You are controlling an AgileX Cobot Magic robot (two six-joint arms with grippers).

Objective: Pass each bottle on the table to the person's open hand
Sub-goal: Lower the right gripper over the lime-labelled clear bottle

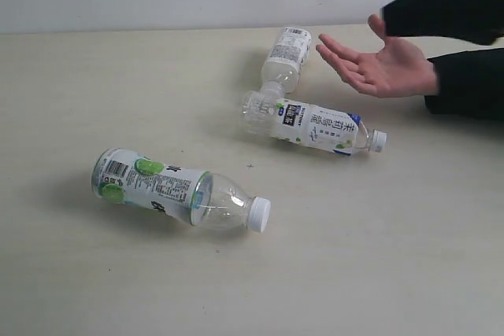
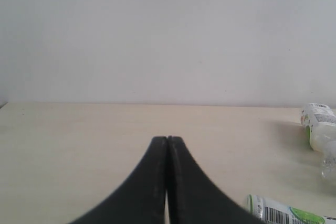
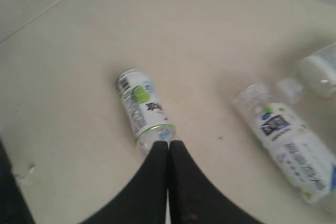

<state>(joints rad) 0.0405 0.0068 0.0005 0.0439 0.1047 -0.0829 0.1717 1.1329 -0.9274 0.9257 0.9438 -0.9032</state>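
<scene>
Right gripper [image 3: 168, 145] pressed together, empty. Green-spotted bottle [image 3: 143, 106] lies on the table [image 3: 79, 51] just past its tips. Left gripper [image 2: 167, 141] closed too, empty. Blue-accent bottle [image 1: 311, 126] and far bottle [image 1: 287, 57] lie near the open hand [image 1: 382, 64].

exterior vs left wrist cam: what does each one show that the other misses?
Only exterior: the person's open hand, plus the label and cap of the middle bottle. Only left wrist: the left end effector, shut and empty. Both: the table, the far bottle and the near bottle, lying down; the wrist view cuts both at its edge.
</scene>
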